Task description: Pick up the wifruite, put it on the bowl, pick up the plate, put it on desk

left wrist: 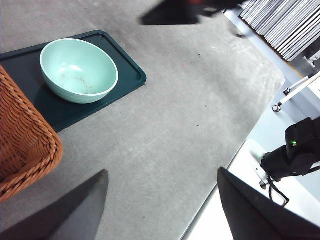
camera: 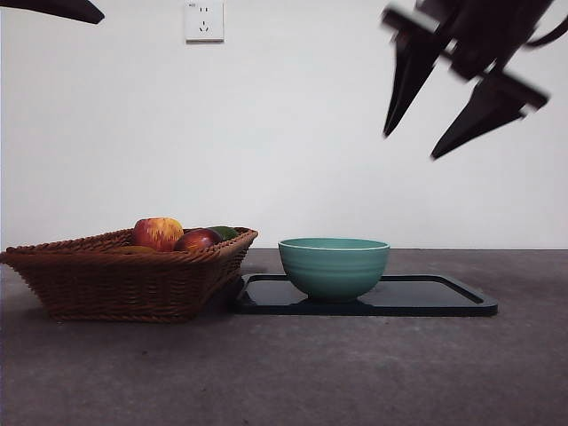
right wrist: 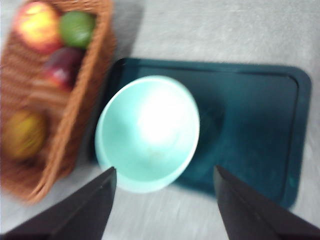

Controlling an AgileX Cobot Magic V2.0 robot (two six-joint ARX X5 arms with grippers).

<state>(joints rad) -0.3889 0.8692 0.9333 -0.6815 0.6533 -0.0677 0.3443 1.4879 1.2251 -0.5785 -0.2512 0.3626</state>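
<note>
Right pincer (camera: 408,146) open, empty, high above bowl (camera: 334,266); left pincer (left wrist: 162,200) open, idle

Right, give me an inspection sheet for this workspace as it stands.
Surface: desk, matte grey-brown, mottled.
Job's things: wifruite lies in the wicker basket; bowl stands empty on the black tray, towards the basket end.
Clutter: red-and-yellow apple, dark red fruit and green fruit in the basket.
Grippers: right pincer open, high above the tray, holding nothing; left pincer open, over bare desk, holding nothing.
Cables: one black lead by a dark device past the desk edge.
Surroundings: white wall with a socket; a stand's legs on the floor.
</note>
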